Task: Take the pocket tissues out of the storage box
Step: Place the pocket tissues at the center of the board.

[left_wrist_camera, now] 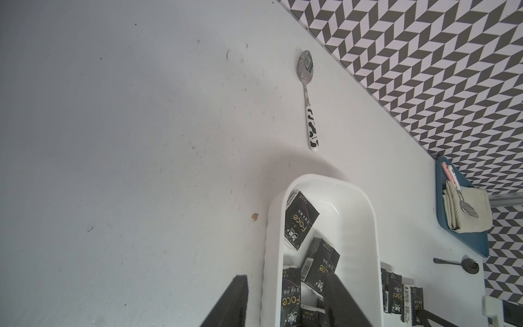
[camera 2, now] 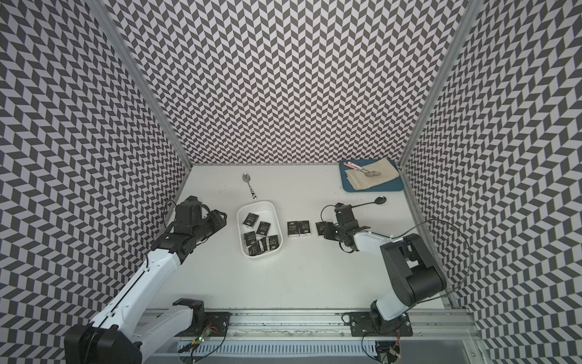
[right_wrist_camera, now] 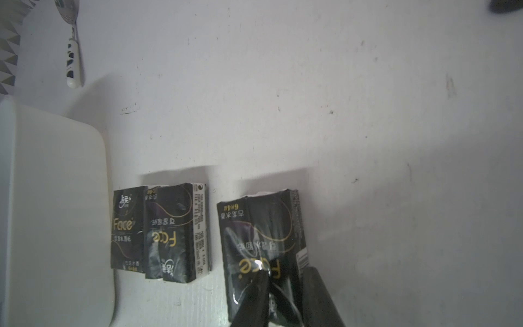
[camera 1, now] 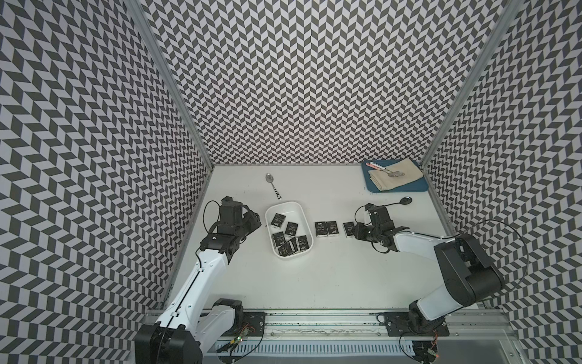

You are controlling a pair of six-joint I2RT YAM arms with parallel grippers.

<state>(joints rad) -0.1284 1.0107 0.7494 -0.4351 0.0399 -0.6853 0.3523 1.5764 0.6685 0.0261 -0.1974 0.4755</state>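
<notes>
The white storage box [camera 1: 285, 205] stands mid-table and holds several black pocket tissues packets [camera 1: 291, 229]. Two more packets [camera 1: 326, 228] lie side by side on the table to its right. A third packet [right_wrist_camera: 260, 226] lies a little further right, and my right gripper [right_wrist_camera: 285, 271] is shut on its near end, creasing the wrapper. In both top views that gripper [camera 2: 327, 230] sits low over this packet. My left gripper [camera 1: 253, 220] hovers by the box's left side, open. In the left wrist view its jaws straddle the box's wall [left_wrist_camera: 273, 254] with nothing held.
A spoon with a black-and-white handle [camera 1: 274, 186] lies behind the box. A black spoon [camera 1: 400, 201] lies behind my right arm. At the back right, a blue tray [camera 1: 374, 187] carries a folded beige cloth and another spoon. Patterned walls close in three sides.
</notes>
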